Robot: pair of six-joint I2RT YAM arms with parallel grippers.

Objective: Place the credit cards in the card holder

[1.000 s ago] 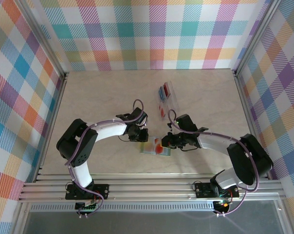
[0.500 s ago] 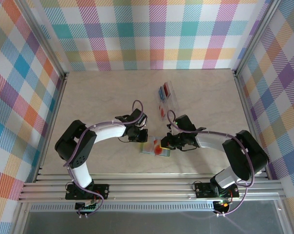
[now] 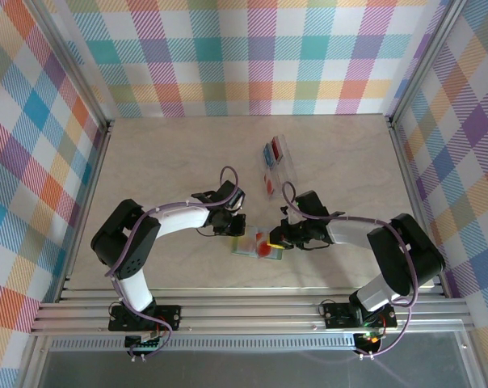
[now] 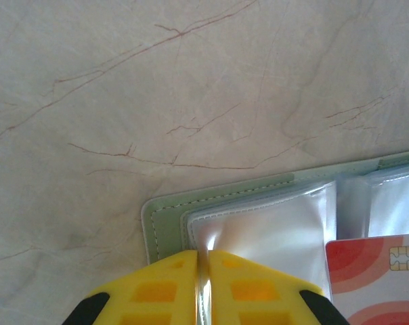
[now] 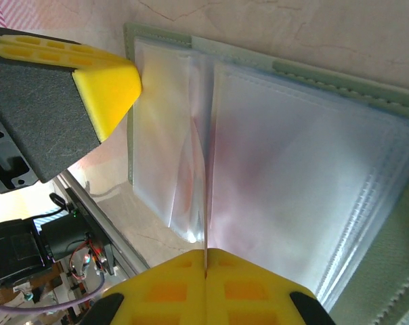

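The sage-green card holder (image 3: 250,245) lies open on the table between both grippers, its clear inner sleeves (image 5: 286,196) spread out. My left gripper (image 4: 203,254) is shut on the corner of one clear sleeve (image 4: 265,227), near the holder's green edge (image 4: 162,220); from above it (image 3: 233,227) sits at the holder's far left corner. My right gripper (image 5: 206,253) is shut on a thin card seen edge-on, standing among the sleeves. That pale card with its orange-red round mark (image 4: 375,277) shows over the holder (image 3: 263,242). The right gripper (image 3: 277,238) sits at the holder's right side.
A clear plastic rack (image 3: 278,166) stands behind the right gripper, holding a blue and red card (image 3: 271,153) and another red one (image 3: 269,183). The left gripper's yellow finger (image 5: 106,88) is close to the card's path. Plaid walls surround the marbled table (image 3: 163,162).
The right gripper has turned slightly with the card, over the open holder. The left gripper has kept its hold on the sleeve.
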